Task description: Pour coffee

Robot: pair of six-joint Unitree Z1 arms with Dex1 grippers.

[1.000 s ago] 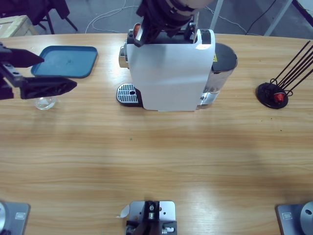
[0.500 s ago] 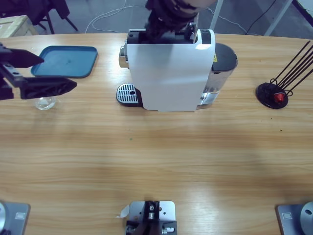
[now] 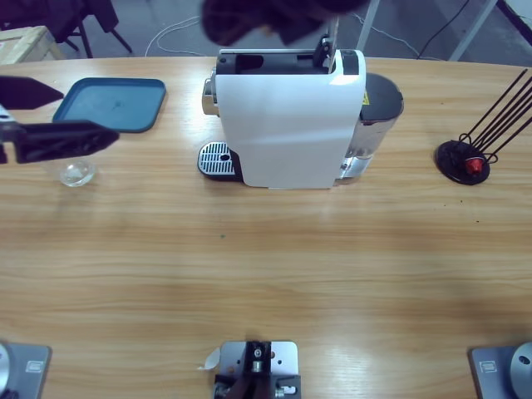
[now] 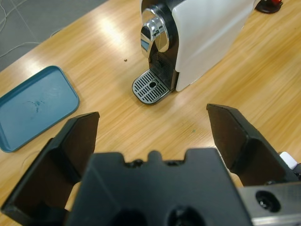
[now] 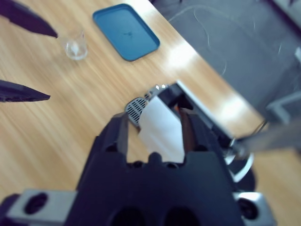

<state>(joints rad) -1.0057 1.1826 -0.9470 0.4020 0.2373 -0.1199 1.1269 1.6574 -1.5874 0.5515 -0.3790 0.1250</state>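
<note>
The white coffee machine (image 3: 287,116) stands at the back middle, its drip grate (image 3: 218,158) at the left foot with nothing on it. A small clear tumbler (image 3: 76,173) stands on the wood at the far left; no coffee shows in it or anywhere else. My left gripper (image 3: 50,116) hovers open and empty above and just behind the tumbler, and its wrist view looks toward the grate (image 4: 151,87). The right arm (image 3: 266,17) is a dark blur above the machine's open top slot (image 3: 266,58). My right gripper (image 5: 156,134) is open and empty, looking down on the machine (image 5: 162,127).
A blue tray (image 3: 112,104) lies at the back left beside the tumbler. A black wire capsule rack (image 3: 465,162) with a red capsule (image 3: 474,165) sits at the far right. The machine's water tank (image 3: 378,104) bulges on its right side.
The right gripper lifted off the machine's top and drew back; the orange capsule seen at its jaws a second ago no longer shows. The left gripper shifted slightly left and back.
</note>
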